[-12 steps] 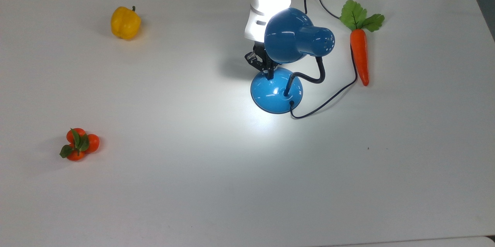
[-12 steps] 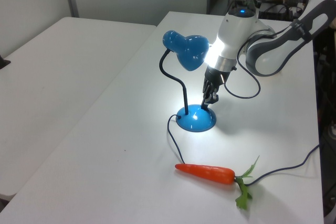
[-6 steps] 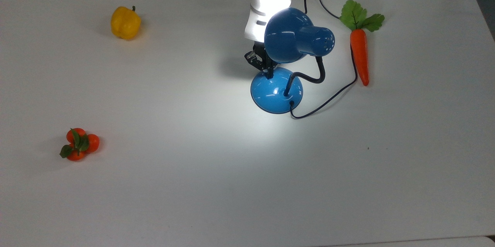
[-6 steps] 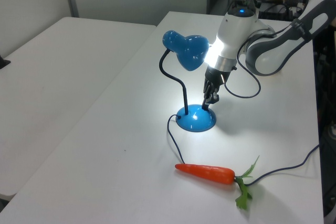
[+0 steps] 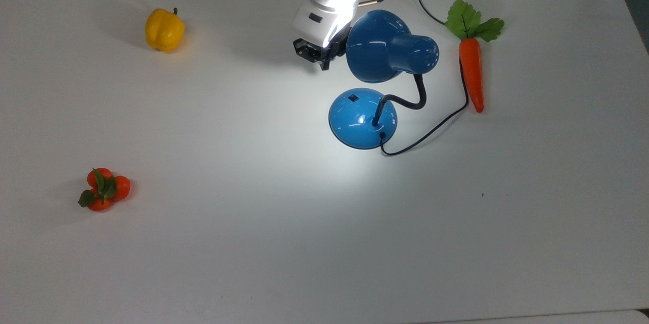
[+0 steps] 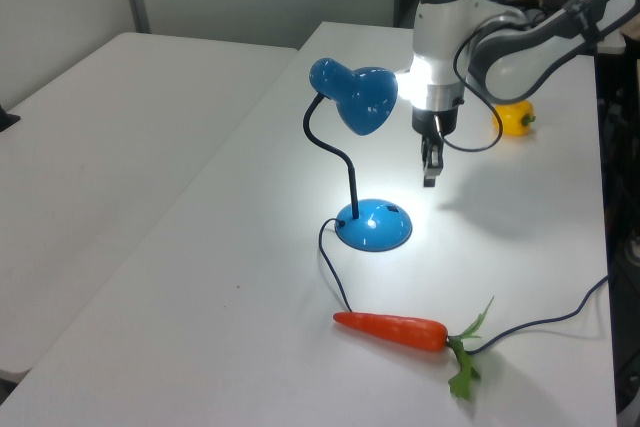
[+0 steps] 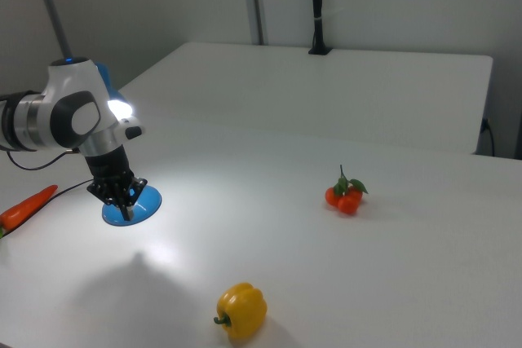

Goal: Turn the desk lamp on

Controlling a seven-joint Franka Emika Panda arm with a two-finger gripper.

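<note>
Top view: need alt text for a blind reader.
A lit blue desk lamp shines on a white table, the robot's tool raised beside its shade, off the base switch. Around it lie a carrot, yellow pepper and small oranges.

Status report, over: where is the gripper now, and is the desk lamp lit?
Gripper shut, empty, raised off the lamp base. Desk lamp lit, bright pool on the table. Nothing in the way.

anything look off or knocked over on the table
Nothing stands out. The desk lamp stands upright and lit, its cord trailing loosely. The carrot, yellow pepper and tomatoes lie apart on the table. The pincer hangs above the table.
</note>
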